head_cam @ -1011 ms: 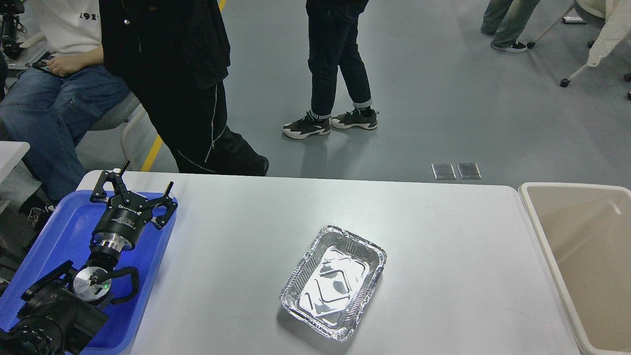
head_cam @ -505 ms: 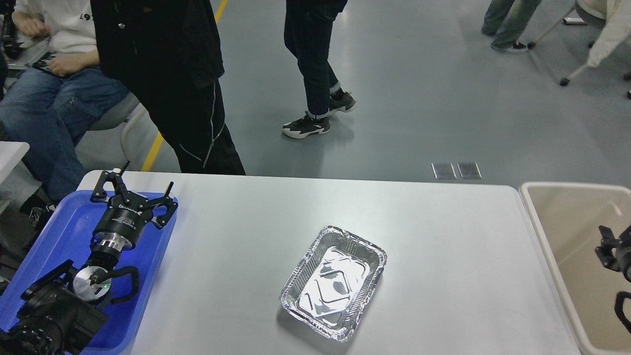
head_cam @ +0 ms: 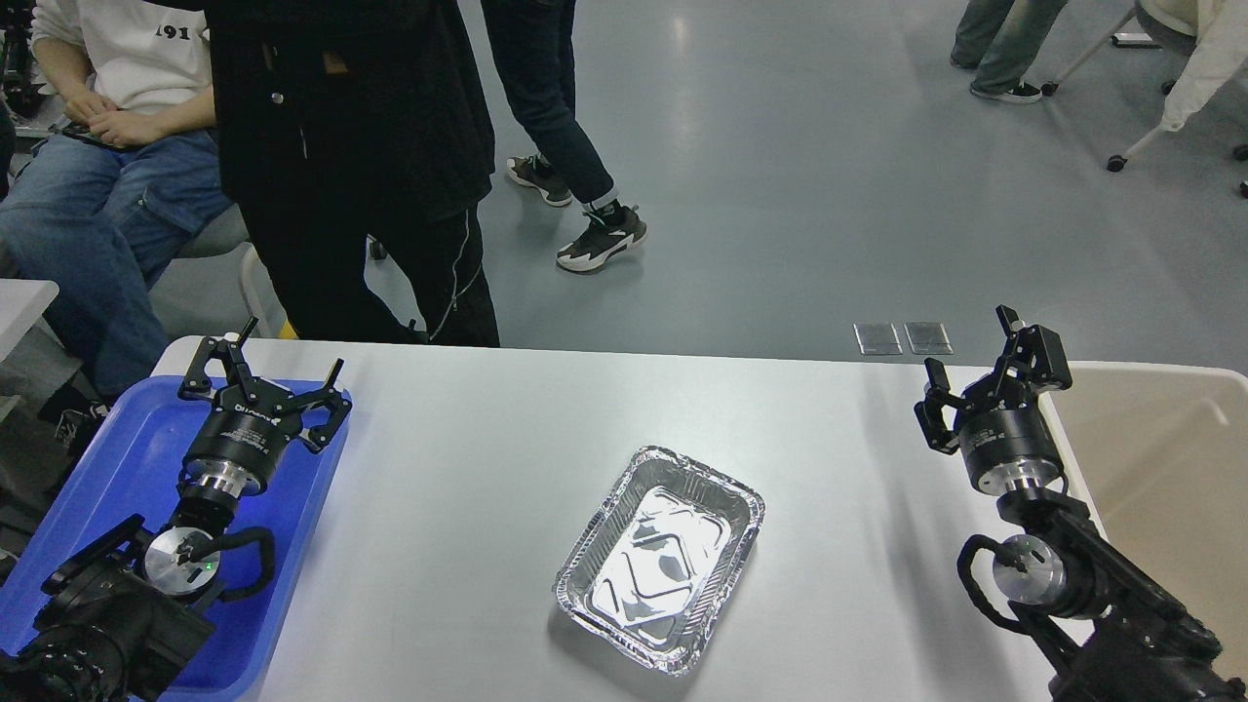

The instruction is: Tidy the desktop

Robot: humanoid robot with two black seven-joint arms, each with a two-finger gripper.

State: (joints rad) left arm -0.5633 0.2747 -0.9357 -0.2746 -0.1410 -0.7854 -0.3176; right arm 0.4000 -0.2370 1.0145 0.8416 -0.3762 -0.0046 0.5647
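The desktop (head_cam: pixel 507 429) is a wide white-grey tabletop. An empty silver foil tray (head_cam: pixel 660 558) lies on it, right of centre and near the front. My left gripper (head_cam: pixel 283 353) is open and empty, held over the blue tray (head_cam: pixel 127 458) at the table's left end. My right gripper (head_cam: pixel 970 349) is open and empty, held above the table's right end beside the beige bin (head_cam: pixel 1160 468). It is well to the right of the foil tray and farther back.
A person in black (head_cam: pixel 361 166) stands right behind the table's far left edge. Another person sits at the far left (head_cam: pixel 88 146). Others walk on the grey floor beyond. A small white table edge (head_cam: pixel 19 297) shows at the left.
My right arm has come into view from the right and risen over the table's right end. The left arm has not moved. The person walking behind has shifted to the left.
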